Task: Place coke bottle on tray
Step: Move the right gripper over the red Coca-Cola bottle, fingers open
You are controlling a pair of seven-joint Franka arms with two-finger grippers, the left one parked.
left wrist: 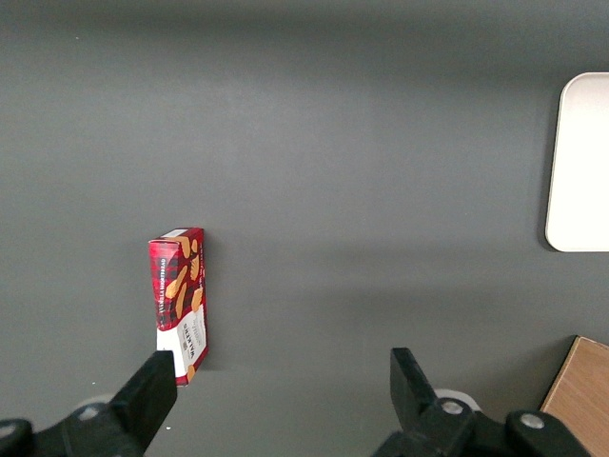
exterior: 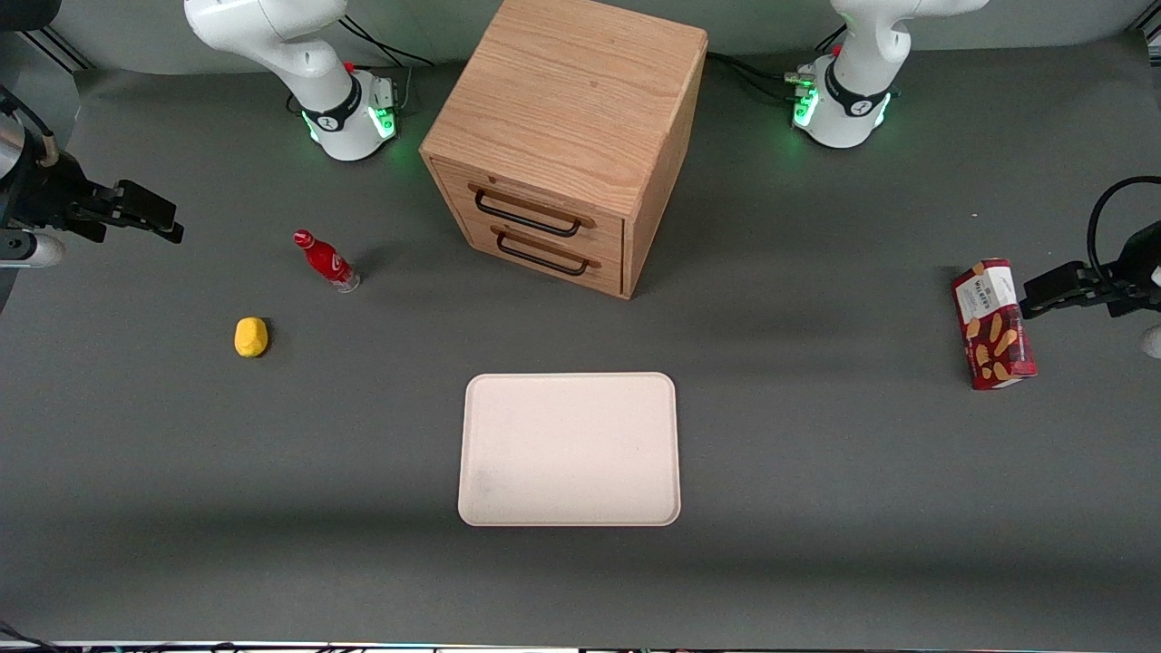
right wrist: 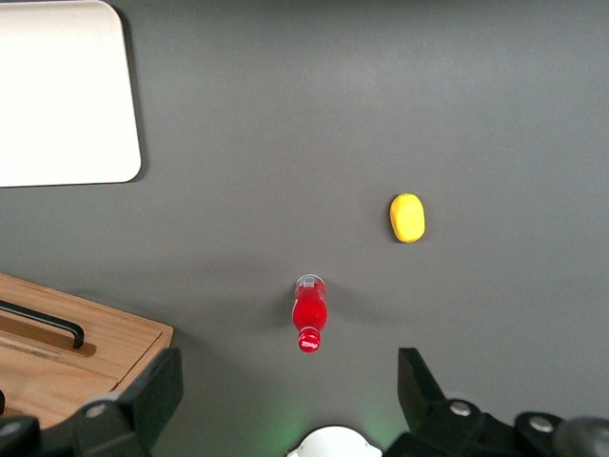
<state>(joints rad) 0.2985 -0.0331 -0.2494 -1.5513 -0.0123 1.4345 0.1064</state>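
My tool [right wrist: 285, 400] hangs wide open and empty above the desk [exterior: 816, 508], touching nothing; the coke bottle [exterior: 326, 261] stands upright near the yellow lump [exterior: 251, 336], well apart from the tray [exterior: 570, 449]

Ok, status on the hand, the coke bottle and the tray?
Hand open, raised above the table, holding nothing. Coke bottle upright on the table, untouched. Tray bare, nearer the front camera than the drawer cabinet. Nothing between them.
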